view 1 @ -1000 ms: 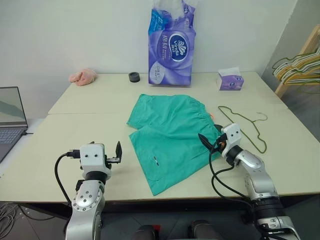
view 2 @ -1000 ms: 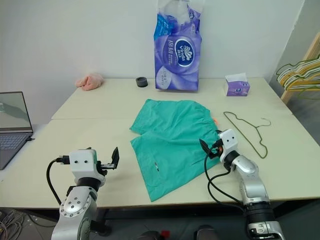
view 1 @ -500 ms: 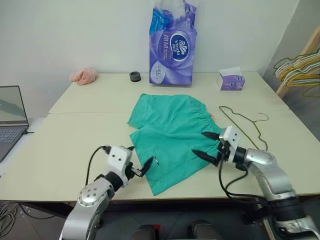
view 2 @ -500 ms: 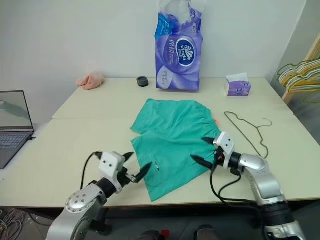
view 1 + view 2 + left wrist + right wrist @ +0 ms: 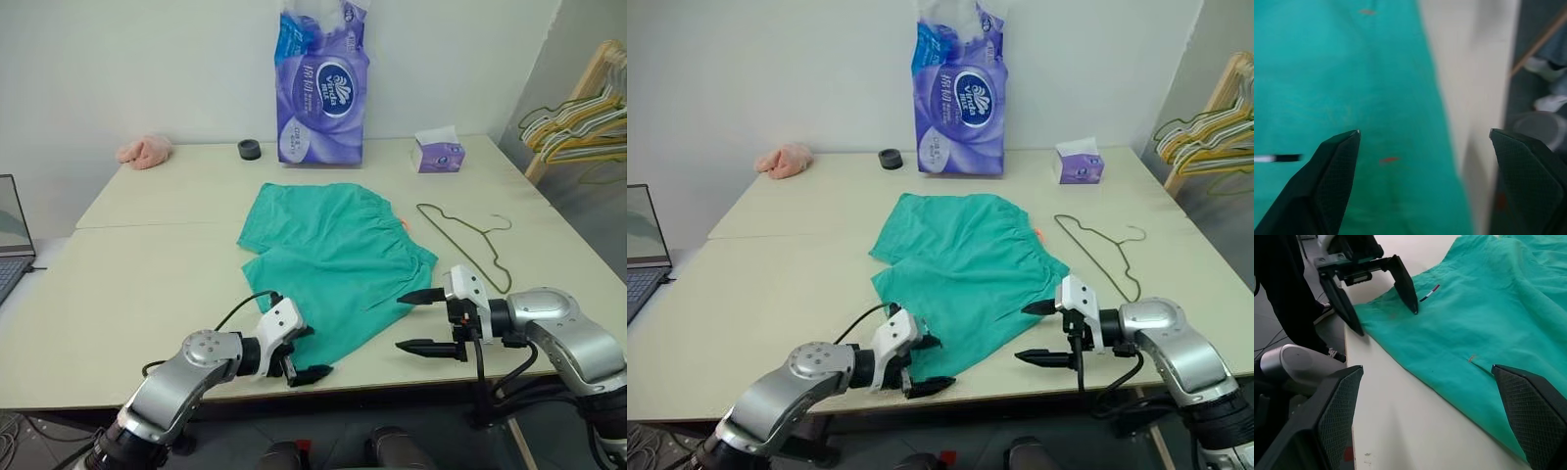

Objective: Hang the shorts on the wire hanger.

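A pale wall closes off the room behind a broad cream table (image 5: 147, 284), made of two tops butted along a seam, and this table carries nearly everything. Past its far right corner a wooden rack (image 5: 588, 88) bears a bunch of yellow, green and white hangers (image 5: 573, 122), well away from both sets of jaws. At the back of the table stands a tall purple pack of tissue rolls (image 5: 321, 93), with a small purple tissue box (image 5: 438, 155) to its right, a black ring (image 5: 249, 149) just to its left and a pink fluffy cloth (image 5: 143, 151) further left; a laptop (image 5: 12, 235) shows at the left edge. The shorts (image 5: 338, 259) lie flat and spread in the middle of the table, teal-green, their near hem running between the two grippers. The left gripper (image 5: 306, 352) sits at that near hem with its jaws wide apart, one finger over the fabric and the other over the bare table just inside its front edge, gripping nothing. The right gripper (image 5: 423, 320) hovers just beside the shorts' right edge, pointing left, jaws wide apart and empty. The wire hanger (image 5: 470, 240) lies flat beyond the right gripper, just right of the shorts and apart from them.
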